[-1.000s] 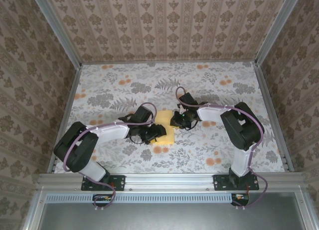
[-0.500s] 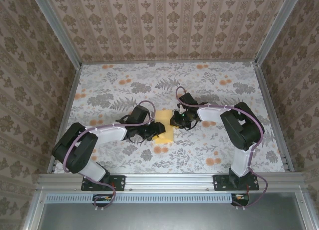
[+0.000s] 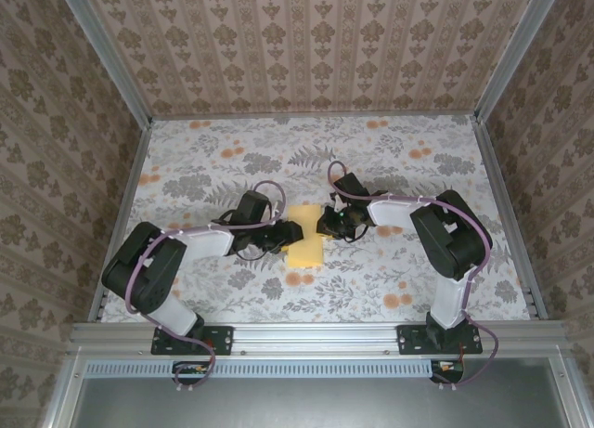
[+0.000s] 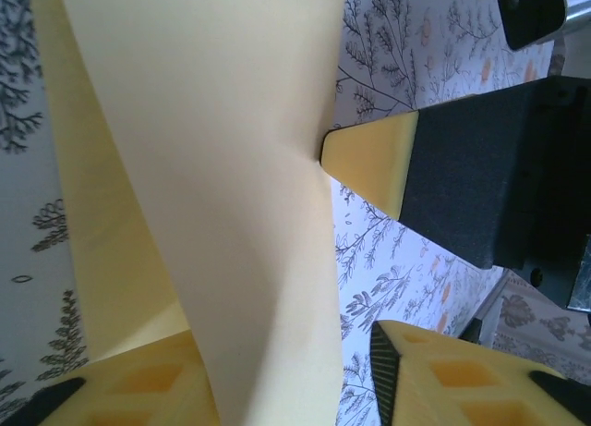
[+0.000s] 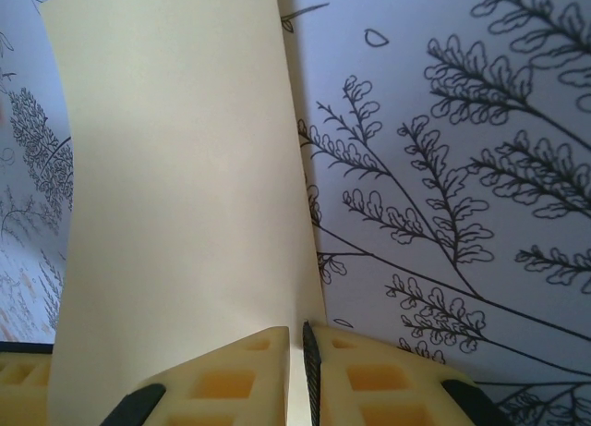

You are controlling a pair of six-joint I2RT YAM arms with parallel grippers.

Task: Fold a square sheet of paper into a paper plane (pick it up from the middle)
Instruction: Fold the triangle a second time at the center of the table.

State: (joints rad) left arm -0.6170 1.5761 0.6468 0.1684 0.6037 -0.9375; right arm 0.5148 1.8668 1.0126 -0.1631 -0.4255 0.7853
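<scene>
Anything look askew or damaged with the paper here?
No tears visible. The yellow sheet is bowed and twisted up off the table rather than flat, its edge under the right gripper's slightly open fingertips, with the left gripper open around it.

Overhead; both wrists close on paper (image 3: 304, 249)

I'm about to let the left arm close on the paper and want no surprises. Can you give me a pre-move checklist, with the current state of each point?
1. Right gripper pinched on the edge of the thin yellow sheet of paper: not ok, its fingertips are slightly open.
2. Sheet running between the left gripper's fingers: ok.
3. Left jaws closed on the sheet: not ok, a gap shows on one side.
4. Grippers apart from each other: ok, they sit on opposite sides of the sheet in the top view.
5. Sheet lying flat on the floral-printed tabletop: not ok, it bows.
6. Fold edges aligned: cannot tell.
</scene>
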